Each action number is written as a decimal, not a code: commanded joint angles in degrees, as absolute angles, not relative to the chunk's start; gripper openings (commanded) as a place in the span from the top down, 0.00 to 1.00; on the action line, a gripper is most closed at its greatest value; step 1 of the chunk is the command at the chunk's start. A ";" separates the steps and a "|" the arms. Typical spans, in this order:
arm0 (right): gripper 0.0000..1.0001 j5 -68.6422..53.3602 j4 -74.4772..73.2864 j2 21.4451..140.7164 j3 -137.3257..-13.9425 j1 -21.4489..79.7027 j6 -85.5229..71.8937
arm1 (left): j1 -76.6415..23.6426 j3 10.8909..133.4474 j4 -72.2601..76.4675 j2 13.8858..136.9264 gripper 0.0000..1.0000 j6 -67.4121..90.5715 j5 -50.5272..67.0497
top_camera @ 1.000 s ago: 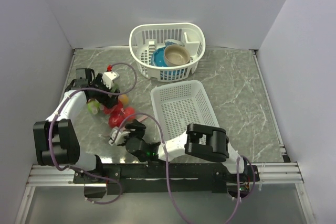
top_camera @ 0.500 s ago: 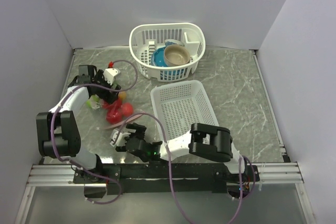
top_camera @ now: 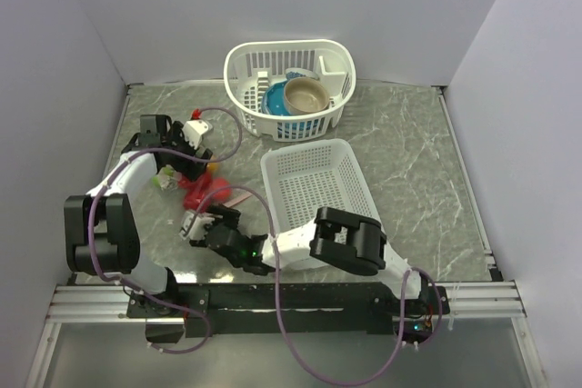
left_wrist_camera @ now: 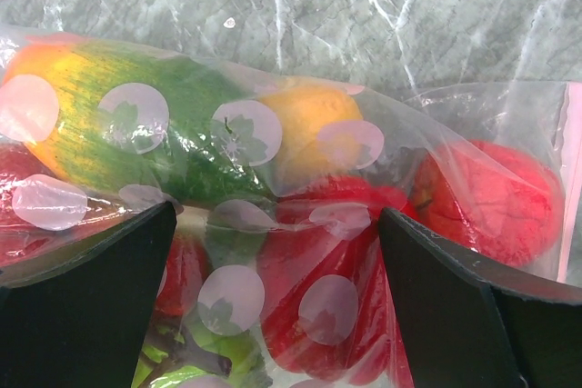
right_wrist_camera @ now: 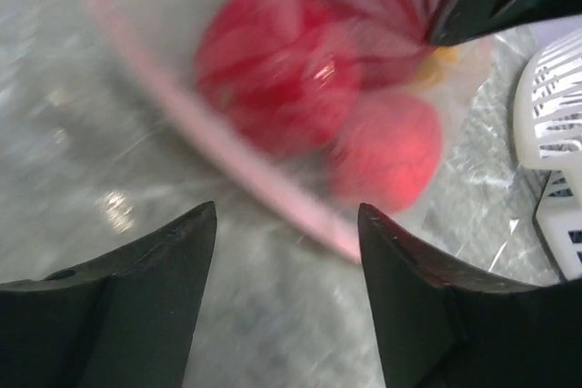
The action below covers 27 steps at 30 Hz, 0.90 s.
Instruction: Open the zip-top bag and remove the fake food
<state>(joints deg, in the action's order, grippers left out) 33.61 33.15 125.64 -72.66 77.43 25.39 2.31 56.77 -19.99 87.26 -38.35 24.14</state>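
The zip-top bag (top_camera: 202,192) lies on the table at the left, a clear pouch with white dots holding the fake food. In the left wrist view the bag (left_wrist_camera: 273,147) shows a green-yellow fruit (left_wrist_camera: 136,124), an orange piece (left_wrist_camera: 305,120) and red pieces (left_wrist_camera: 491,193). My left gripper (left_wrist_camera: 277,211) is open, its fingers on either side of the bag's far end (top_camera: 191,165). My right gripper (top_camera: 194,224) is open at the bag's near end. The blurred pink zip strip (right_wrist_camera: 227,147) runs just ahead of its jaws (right_wrist_camera: 287,208), with red fruits (right_wrist_camera: 273,61) beyond.
A rectangular white mesh basket (top_camera: 350,163) stands just right of the bag. A round white basket (top_camera: 244,65) at the back holds a blue bowl (top_camera: 273,102) and a tan bowl (top_camera: 305,94). Walls close in the left, back and right sides.
My right gripper has moved left and forward to the bag's near end. My left gripper has shifted slightly over the bag, and the bag is still about where it was.
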 commanded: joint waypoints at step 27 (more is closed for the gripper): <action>0.40 17.57 19.77 112.68 -68.29 71.45 17.31 | 14.85 64.96 -34.47 74.62 0.01 -35.42 40.88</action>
<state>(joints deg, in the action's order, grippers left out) 19.00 21.45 114.45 -70.24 70.91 15.94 14.74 68.36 -36.18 73.73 -34.96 41.71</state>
